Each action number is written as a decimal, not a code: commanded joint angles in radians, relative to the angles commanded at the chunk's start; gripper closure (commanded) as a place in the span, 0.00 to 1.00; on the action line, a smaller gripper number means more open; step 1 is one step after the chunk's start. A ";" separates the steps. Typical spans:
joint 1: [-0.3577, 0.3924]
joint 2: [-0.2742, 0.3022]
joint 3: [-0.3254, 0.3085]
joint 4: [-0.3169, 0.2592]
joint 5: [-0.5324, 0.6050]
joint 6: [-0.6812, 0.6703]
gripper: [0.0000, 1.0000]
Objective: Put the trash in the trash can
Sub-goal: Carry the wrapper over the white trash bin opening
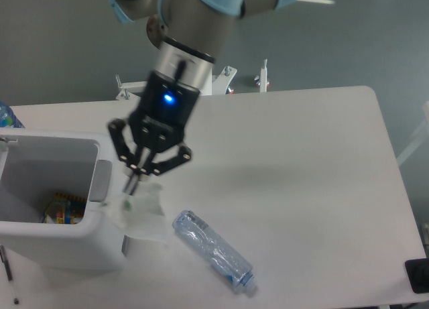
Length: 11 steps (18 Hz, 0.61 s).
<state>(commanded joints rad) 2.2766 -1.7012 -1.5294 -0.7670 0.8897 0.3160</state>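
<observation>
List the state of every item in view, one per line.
tool: shut on white paper towel, low beside the bin's right wall.
white paper towel: gripped, next to the bin.
water bottle: lying on its side on the table, untouched.
trash can: upright, open, with colourful litter inside.

white table [301, 161] carries the white trash can [50, 238] at its left edge and the water bottle [214, 252] lying flat near the front, just beside the can.
</observation>
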 joint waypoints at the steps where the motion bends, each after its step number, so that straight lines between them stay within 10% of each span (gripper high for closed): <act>1: -0.017 0.006 -0.003 0.000 0.000 -0.002 1.00; 6: -0.069 0.006 -0.017 0.000 0.000 -0.005 0.95; 11: -0.091 0.000 -0.025 0.000 0.000 0.000 0.47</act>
<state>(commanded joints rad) 2.1859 -1.7012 -1.5539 -0.7670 0.8897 0.3160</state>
